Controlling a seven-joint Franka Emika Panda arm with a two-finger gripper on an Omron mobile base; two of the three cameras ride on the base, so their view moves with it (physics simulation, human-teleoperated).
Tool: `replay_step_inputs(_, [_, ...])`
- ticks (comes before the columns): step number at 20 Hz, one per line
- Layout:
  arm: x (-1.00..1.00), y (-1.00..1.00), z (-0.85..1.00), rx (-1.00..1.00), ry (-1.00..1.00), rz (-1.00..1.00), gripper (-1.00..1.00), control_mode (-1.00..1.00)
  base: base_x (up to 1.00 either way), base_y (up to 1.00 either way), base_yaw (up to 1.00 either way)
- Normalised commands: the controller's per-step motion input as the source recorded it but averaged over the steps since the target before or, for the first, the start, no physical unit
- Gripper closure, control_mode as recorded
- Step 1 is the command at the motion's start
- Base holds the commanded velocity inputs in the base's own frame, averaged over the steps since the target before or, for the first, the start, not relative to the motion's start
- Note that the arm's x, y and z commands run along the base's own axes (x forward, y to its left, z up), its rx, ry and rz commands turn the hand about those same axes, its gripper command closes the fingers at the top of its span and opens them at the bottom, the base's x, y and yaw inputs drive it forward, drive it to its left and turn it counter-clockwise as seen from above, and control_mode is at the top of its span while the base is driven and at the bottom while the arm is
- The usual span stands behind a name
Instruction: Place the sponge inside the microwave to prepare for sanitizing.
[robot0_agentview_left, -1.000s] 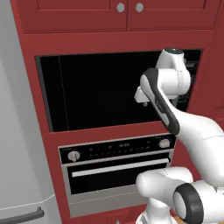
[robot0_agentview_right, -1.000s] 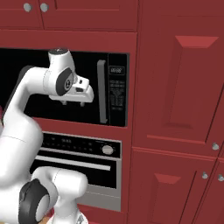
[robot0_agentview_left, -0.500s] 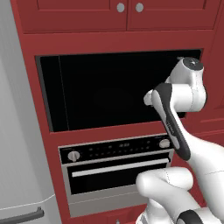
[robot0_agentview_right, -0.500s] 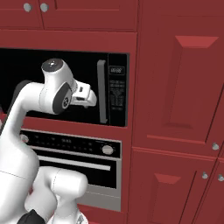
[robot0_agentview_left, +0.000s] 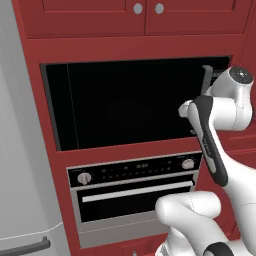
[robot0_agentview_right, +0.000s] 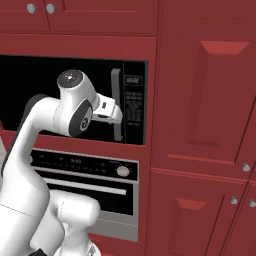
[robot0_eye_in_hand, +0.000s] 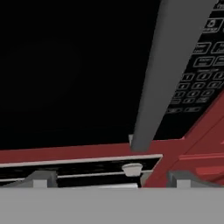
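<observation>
Behind the red cabinet front, the built-in black microwave with its dark glass door (robot0_agentview_left: 130, 105) sits shut, its grey vertical bar handle (robot0_agentview_right: 116, 105) running down beside the right-side button panel (robot0_agentview_right: 134, 105). Just in front of that handle hangs the white two-finger gripper (robot0_agentview_right: 114, 112), its jaws spread wide and holding nothing; in the hand view the two grey finger tips (robot0_eye_in_hand: 41, 178) stand far apart, with the handle (robot0_eye_in_hand: 164, 74) rising between them across the dark glass. Below the microwave sits a black-and-silver oven with round knobs (robot0_agentview_left: 135, 192) and a horizontal bar handle. I cannot tell where the sponge lies.
</observation>
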Motion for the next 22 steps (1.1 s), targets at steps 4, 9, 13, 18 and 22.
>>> replay_step_inputs(4, [0.03, -0.35, 0.08, 0.0, -0.11, 0.0, -1.0, -1.0, 0.0, 0.0, 0.0])
replay_step_inputs(9, [0.11, -0.25, 0.0, 0.0, -0.07, 0.0, -1.0, -1.0, 0.0, 0.0, 0.0])
replay_step_inputs(13, [0.33, -0.11, -0.01, 0.02, 0.0, 0.0, -1.0, -1.0, 0.0, 0.0, 0.0])
replay_step_inputs(18, [0.42, -0.1, 0.0, 0.04, 0.0, 0.0, -1.0, -1.0, 0.0, 0.0, 0.0])
replay_step_inputs(22, [0.39, -0.04, -0.08, 0.06, 0.0, 0.0, -1.0, -1.0, 0.0, 0.0, 0.0])
